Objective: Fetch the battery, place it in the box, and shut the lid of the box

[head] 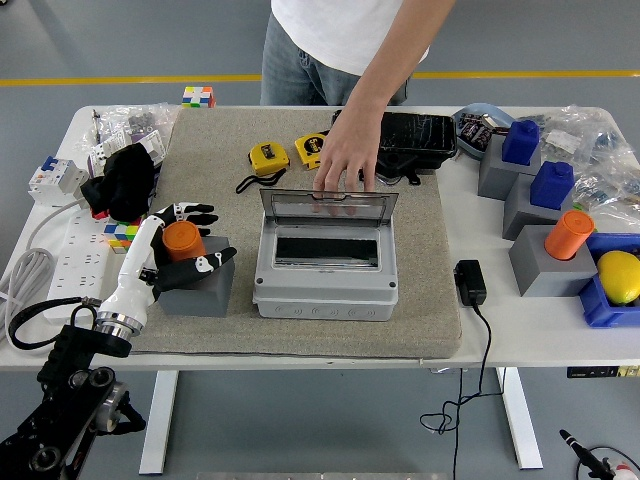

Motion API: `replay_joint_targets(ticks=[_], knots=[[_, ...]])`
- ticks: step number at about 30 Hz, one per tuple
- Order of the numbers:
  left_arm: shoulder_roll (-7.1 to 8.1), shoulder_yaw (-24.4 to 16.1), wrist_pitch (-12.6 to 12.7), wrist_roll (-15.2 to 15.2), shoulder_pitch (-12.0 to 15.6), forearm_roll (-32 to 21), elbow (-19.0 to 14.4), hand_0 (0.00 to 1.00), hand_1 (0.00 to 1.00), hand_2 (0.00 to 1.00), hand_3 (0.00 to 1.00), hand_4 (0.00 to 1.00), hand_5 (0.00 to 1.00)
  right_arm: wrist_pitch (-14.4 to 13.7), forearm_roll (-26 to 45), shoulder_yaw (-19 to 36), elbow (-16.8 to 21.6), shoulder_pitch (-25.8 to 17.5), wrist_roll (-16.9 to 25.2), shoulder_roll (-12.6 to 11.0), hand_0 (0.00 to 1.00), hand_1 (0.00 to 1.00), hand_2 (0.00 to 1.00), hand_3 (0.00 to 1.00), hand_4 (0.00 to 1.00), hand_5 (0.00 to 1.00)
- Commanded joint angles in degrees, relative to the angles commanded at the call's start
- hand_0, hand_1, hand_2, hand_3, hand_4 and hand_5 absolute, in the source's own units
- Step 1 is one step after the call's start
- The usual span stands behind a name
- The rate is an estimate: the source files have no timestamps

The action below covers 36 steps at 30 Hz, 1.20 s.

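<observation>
An orange cylindrical battery (183,239) stands upright in a grey holder block (200,288) on the left of the mat. My left hand (188,240) surrounds it, fingers spread, thumb below and fingertips above, not closed on it. To the right sits the grey box (325,285), its clear lid (328,206) raised upright. A person's hand (346,160) rests on the lid's top edge from the far side. My right arm is just in sight at the bottom right, below the table edge.
Two yellow tape measures (268,156) and a black pouch (418,137) lie behind the box. A black adapter (470,282) sits right of it. Grey blocks with blue and orange batteries (567,235) and a blue bin with a yellow object (620,277) stand right. A power strip (75,255) lies left.
</observation>
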Motion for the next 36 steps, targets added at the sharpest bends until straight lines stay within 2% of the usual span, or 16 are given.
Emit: replay_joint_targets(ticks=[3,4,9,10,15,16,21,22,27,28,36], knots=[[0.03,0.0,0.1,0.0,0.1,-0.1,0.1,0.569,0.67,0.555,0.585,0.998,0.022,0.0,0.1,-0.2,0.0,0.0,0.0,0.0,0.942,0.917,0.841,0.821,0.998,0.998],[0.02,0.0,0.1,0.0,0.1,-0.1,0.1,0.517,0.632,0.501,0.531,0.998,0.026,0.0,0.1,-0.2,0.0,0.0,0.0,0.0,0.942,0.917,0.841,0.822,0.998,0.998],[-0.01,0.2,0.2,-0.1,0.2,-0.2,0.3,0.517,0.632,0.501,0.531,0.998,0.026,0.0,-0.2,0.0,0.0,-0.1,0.0,-0.1,0.942,0.917,0.841,0.822,0.998,0.998],[-0.01,0.2,0.3,-0.1,0.2,-0.2,0.3,0.412,0.549,0.426,0.432,0.998,0.021,0.0,-0.2,0.0,0.0,-0.1,0.0,-0.1,0.942,0.917,0.841,0.822,0.998,0.998],[-0.02,0.4,0.3,-0.1,0.2,-0.3,0.3,0.412,0.549,0.426,0.432,0.998,0.021,-0.1,-0.2,-0.1,0.0,-0.2,0.0,-0.1,0.942,0.917,0.841,0.822,0.998,0.998],[-0.01,0.5,0.3,-0.1,0.2,-0.3,0.3,0.29,0.458,0.378,0.374,0.998,0.02,-0.1,-0.2,0.0,0.0,-0.2,0.0,-0.1,0.942,0.917,0.841,0.822,0.998,0.998],[-0.05,0.7,0.6,-0.2,0.1,-0.4,0.3,0.29,0.458,0.378,0.374,0.998,0.02,-0.1,-0.4,0.2,0.0,-0.1,0.0,-0.1,0.942,0.917,0.841,0.822,0.998,0.998],[-0.06,0.7,0.7,-0.2,0.1,-0.4,0.3,0.214,0.385,0.366,0.357,0.998,0.017,-0.1,-0.4,0.2,0.0,-0.1,0.0,-0.1,0.941,0.917,0.841,0.822,0.998,0.998],[-0.06,0.8,1.1,-0.4,0.0,-0.6,0.1,0.214,0.385,0.366,0.357,0.998,0.017,-0.1,-0.4,0.2,0.0,0.0,0.0,0.0,0.941,0.917,0.841,0.822,0.998,0.998],[-0.06,0.8,1.2,-0.4,0.0,-0.7,0.1,0.192,0.344,0.356,0.345,0.998,0.018,-0.1,-0.4,0.2,0.0,0.0,0.0,0.0,0.941,0.918,0.841,0.822,0.998,0.998],[-0.29,1.2,1.7,-0.7,-0.2,-1.3,-0.3,0.182,0.325,0.352,0.332,0.998,0.018,-0.1,-0.1,-0.1,0.0,0.0,0.0,0.0,0.941,0.918,0.84,0.822,0.998,0.998]])
